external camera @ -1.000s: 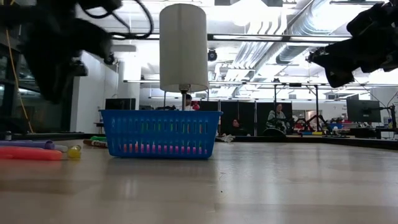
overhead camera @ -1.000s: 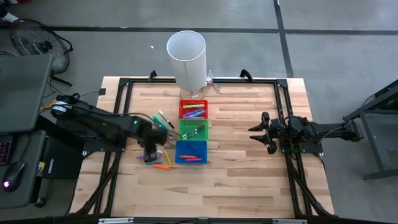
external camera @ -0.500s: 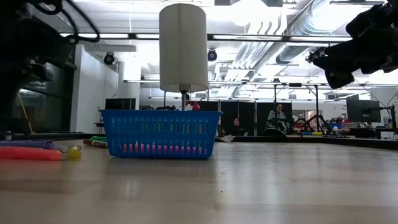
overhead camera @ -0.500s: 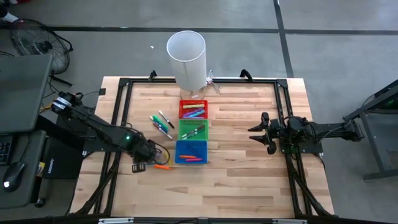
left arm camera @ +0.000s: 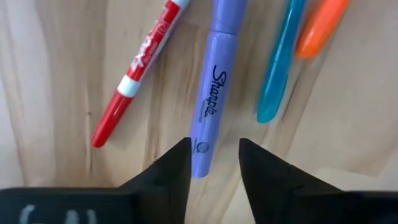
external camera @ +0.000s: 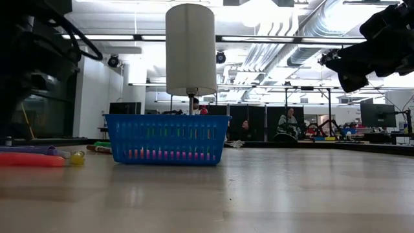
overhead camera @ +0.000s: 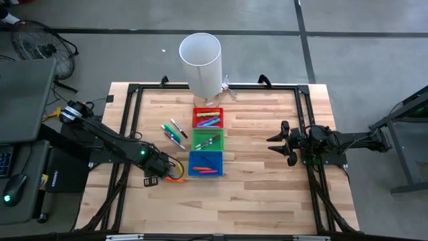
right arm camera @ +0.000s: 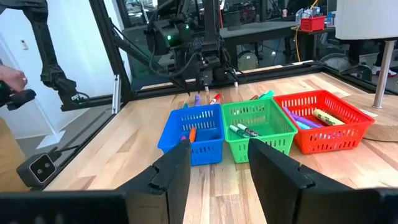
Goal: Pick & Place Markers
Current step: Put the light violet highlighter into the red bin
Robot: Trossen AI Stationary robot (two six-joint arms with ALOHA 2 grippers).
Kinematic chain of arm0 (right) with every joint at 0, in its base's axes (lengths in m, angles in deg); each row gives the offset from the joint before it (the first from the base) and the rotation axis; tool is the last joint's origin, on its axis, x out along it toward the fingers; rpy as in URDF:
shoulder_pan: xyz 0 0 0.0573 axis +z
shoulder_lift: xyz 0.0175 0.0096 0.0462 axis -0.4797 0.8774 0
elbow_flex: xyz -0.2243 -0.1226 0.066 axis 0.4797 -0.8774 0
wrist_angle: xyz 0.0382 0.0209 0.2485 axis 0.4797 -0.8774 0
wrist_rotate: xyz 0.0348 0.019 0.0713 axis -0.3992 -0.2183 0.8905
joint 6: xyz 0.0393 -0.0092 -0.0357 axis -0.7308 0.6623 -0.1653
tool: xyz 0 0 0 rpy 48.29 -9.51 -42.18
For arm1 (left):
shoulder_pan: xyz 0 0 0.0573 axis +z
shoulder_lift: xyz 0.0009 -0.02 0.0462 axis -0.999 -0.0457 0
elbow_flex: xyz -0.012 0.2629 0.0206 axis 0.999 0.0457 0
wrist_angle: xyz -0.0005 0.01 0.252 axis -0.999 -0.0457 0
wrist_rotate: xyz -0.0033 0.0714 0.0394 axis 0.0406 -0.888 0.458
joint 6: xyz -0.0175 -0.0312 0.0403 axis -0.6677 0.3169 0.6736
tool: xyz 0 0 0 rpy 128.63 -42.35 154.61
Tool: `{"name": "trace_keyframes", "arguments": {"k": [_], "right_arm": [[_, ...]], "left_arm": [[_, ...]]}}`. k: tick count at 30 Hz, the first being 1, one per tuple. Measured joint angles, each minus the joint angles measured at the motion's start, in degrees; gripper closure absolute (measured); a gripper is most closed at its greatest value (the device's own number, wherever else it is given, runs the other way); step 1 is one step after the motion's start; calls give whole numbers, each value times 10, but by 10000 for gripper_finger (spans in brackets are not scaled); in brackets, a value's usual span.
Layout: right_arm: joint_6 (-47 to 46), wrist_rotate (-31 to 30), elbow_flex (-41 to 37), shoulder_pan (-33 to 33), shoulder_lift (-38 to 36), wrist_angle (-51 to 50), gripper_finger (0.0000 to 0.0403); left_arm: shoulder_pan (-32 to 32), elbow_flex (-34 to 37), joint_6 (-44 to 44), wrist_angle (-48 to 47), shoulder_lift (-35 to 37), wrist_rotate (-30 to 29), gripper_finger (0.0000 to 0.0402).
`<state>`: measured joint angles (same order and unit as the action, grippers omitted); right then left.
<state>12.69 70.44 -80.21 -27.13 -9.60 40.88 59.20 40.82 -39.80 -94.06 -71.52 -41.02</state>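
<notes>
Loose markers lie on the wood left of the blue bin (overhead camera: pixel 205 163): a purple one (left arm camera: pixel 211 93), a red one (left arm camera: pixel 134 81), a teal one (left arm camera: pixel 280 68) and an orange one (left arm camera: pixel 320 25). My left gripper (left arm camera: pixel 214 162) points down over them, open. Its fingers stand on either side of the purple marker's end, with a gap showing on one side. More markers (overhead camera: pixel 172 132) lie farther back, and others lie in the red (overhead camera: pixel 208 118), green (overhead camera: pixel 207 140) and blue bins. My right gripper (overhead camera: pixel 277 142) hangs open at the table's right, holding nothing.
The three bins stand in a row at the table's middle, red farthest and blue nearest. A tall white cylinder (overhead camera: pixel 200 60) on a stand rises behind the red bin. A black frame (overhead camera: pixel 127 120) runs round the table. Bare wood lies between the bins and my right gripper.
My left gripper has swung toward the table's near edge and come down over the loose markers left of the blue bin. The markers farther back, which the arm partly covered, now show in full. The right arm has kept still.
</notes>
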Motion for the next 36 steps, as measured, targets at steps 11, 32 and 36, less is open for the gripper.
{"name": "trace_keyframes", "arguments": {"k": [11, 32, 36], "right_arm": [[0, 0, 0, 0, 0, 0, 253], [0, 0, 0, 0, 0, -1, 253], [0, 0, 0, 0, 0, -1, 253]], "left_arm": [[0, 0, 19, 44, -62, -19, 182], [1, -3, 78, 54, -128, -23, 181], [1, -2, 78, 57, -130, -22, 181]]}}
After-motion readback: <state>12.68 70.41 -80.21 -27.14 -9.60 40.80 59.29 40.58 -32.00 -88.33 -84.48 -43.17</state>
